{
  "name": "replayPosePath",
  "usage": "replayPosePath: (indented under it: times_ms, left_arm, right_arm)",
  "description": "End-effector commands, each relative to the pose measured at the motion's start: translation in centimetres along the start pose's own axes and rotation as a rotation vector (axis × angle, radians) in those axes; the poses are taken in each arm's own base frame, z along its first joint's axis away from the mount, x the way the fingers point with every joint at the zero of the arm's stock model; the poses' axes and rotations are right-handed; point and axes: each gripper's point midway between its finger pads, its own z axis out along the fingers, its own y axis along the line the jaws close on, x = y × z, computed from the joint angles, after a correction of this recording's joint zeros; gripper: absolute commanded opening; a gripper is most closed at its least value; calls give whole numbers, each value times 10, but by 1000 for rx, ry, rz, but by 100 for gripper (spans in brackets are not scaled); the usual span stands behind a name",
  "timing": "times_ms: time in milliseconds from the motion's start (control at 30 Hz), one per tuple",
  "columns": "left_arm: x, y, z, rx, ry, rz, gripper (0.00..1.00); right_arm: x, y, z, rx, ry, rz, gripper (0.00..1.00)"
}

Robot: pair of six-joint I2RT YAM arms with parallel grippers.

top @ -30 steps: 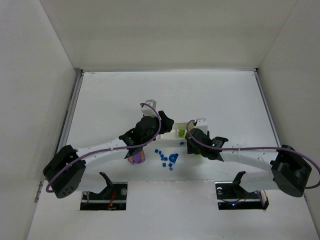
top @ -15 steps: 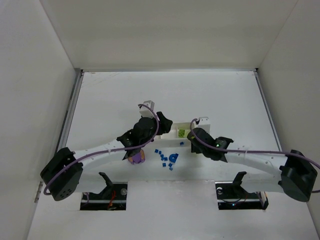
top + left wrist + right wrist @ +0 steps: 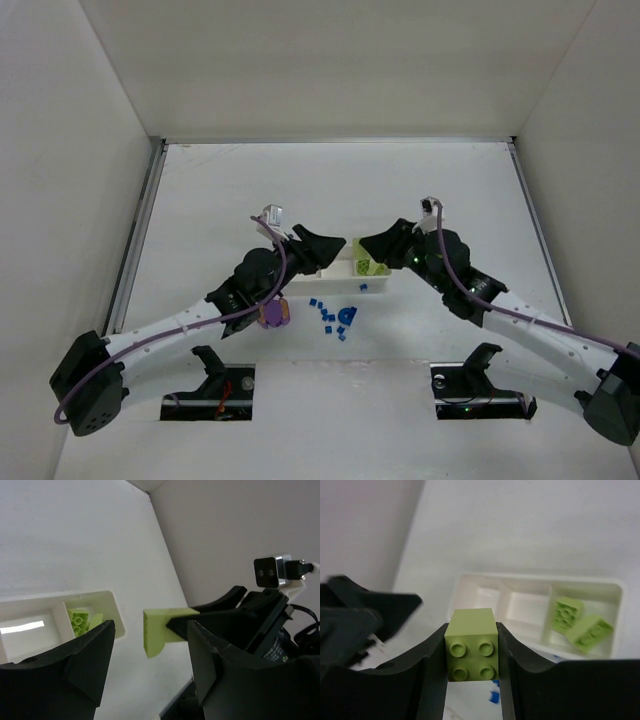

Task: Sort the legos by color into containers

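Yellow-green brick [image 3: 472, 650] sits clamped in my right claw [image 3: 372, 245], held up near the white tray [image 3: 540, 576], whose end compartment holds two matching bricks [image 3: 568, 612]. My left claw [image 3: 150, 665] gapes wide, empty. Blue bricks [image 3: 327, 316] lie on the surface [image 3: 220, 190].

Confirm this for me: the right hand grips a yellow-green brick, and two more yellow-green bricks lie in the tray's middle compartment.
Not the middle compartment. The right wrist view shows the two loose bricks lying in an end compartment of the tray; the middle one is empty. The rest holds: the right hand grips a yellow-green brick.
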Motion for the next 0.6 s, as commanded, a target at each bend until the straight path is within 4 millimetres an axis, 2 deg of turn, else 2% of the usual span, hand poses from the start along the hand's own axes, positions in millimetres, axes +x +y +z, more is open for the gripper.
replayPosePath:
  times_ms: [0, 300, 433, 567]
  left_arm:
    - [-9, -19, -7, 104, -32, -129, 58]
    - [-7, -25, -5, 186, -44, -259, 59]
    - [-2, -22, 1, 192, -41, -290, 58]
    - [0, -16, 4, 188, -47, -322, 57]
  right_arm:
    - [-32, 50, 3, -271, -67, 190, 21]
    - [-36, 61, 16, -405, -51, 430, 22]
    - [-38, 68, 14, -454, -56, 495, 23]
    - [-41, 65, 13, -466, -73, 544, 23]
